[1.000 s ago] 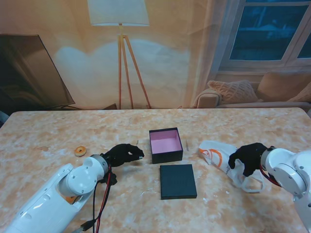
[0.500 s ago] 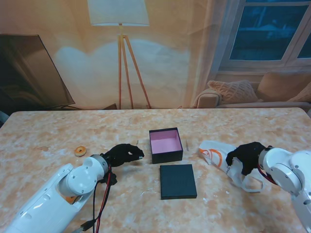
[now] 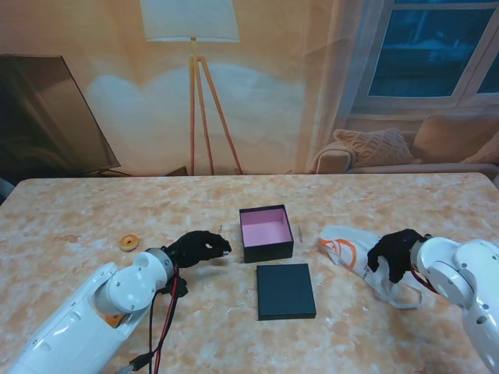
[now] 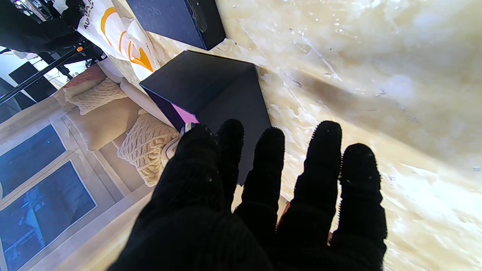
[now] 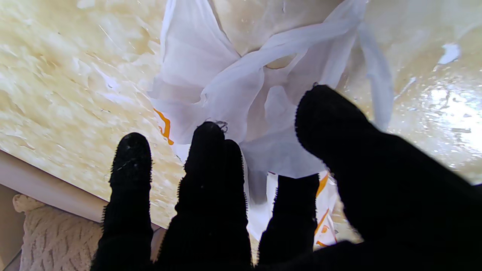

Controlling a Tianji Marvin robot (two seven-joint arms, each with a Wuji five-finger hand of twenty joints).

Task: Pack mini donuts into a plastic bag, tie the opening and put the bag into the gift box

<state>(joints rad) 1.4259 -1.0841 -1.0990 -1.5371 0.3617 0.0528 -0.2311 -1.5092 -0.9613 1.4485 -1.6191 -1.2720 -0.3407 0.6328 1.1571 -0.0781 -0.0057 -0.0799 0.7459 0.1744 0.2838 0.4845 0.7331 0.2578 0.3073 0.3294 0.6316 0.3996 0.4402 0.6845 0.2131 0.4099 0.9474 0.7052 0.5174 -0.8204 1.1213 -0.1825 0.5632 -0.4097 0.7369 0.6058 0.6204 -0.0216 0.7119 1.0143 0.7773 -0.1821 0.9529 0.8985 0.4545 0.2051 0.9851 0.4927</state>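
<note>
A thin white plastic bag with orange printing (image 3: 352, 258) lies flat and crumpled on the beige marbled table (image 3: 390, 202). The black-gloved right hand (image 3: 394, 254) sits over the bag's handle end, thumb and fingers spread above the white folds. Whether any fingertip already pinches the film cannot be told; nothing looks lifted, so it reads as open and reaching.

The step in hand looks like taking hold of the bag's mouth. To do it well, the fingers (image 5: 209, 150) should close on one handle loop or one layer of the rim, not press both layers flat against the table, so the mouth can be opened.

To the left of that hand stand the open black square gift box with a pink lining (image 3: 266, 231) and, nearer to me, its flat black lid (image 3: 286, 291). Left of the box, the black-gloved left hand (image 3: 199, 248) hovers with loosely curled fingers, holding nothing. Farther left of it lies one small round brown mini donut (image 3: 129, 242), not yet packed.
</note>
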